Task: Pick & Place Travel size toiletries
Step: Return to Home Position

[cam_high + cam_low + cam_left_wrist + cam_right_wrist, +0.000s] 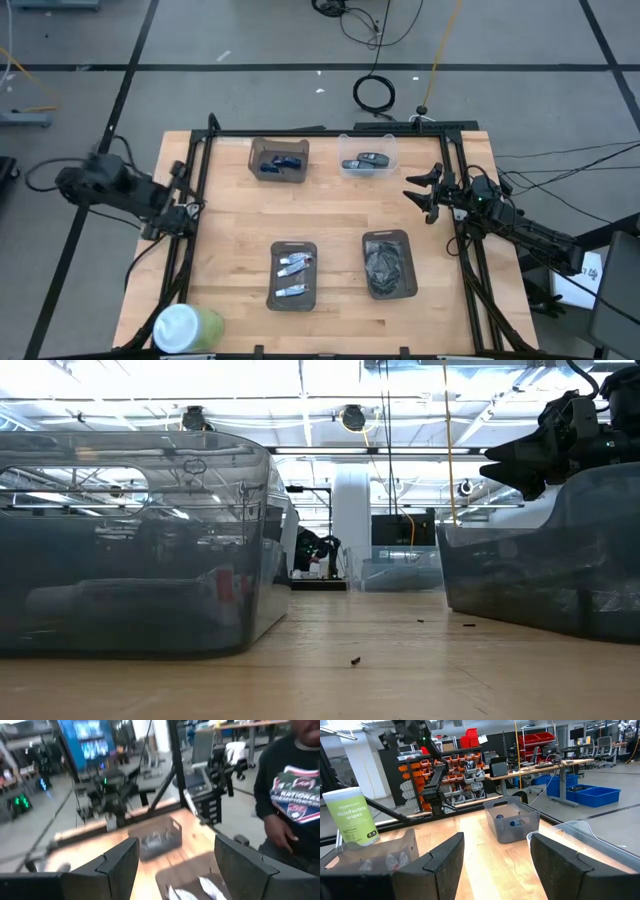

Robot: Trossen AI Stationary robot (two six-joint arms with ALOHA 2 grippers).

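The travel size toiletries (pixel 293 264) are small white-and-silver tubes lying in the near-left dark tray (pixel 275 298); they also show in the left wrist view (pixel 205 890) and, faintly, through that tray's wall in the right wrist view (pixel 385 862). My left gripper (pixel 190 211) hovers open at the table's left edge, above the wood (pixel 175 865). My right gripper (pixel 421 196) is open at the table's right edge, raised above the table (pixel 496 855) and pointing toward the left side. It shows at the top right of the low view (pixel 530 460). Neither touches anything.
A far dark tray (pixel 262 150) holds blue items, and a clear far tray (pixel 388 150) holds dark items. A near-right dark tray (pixel 405 240) holds dark stuff. A wipes canister (pixel 185 328) stands at the near-left corner. A person (pixel 290 785) stands beyond the table. Bare wood lies in the middle.
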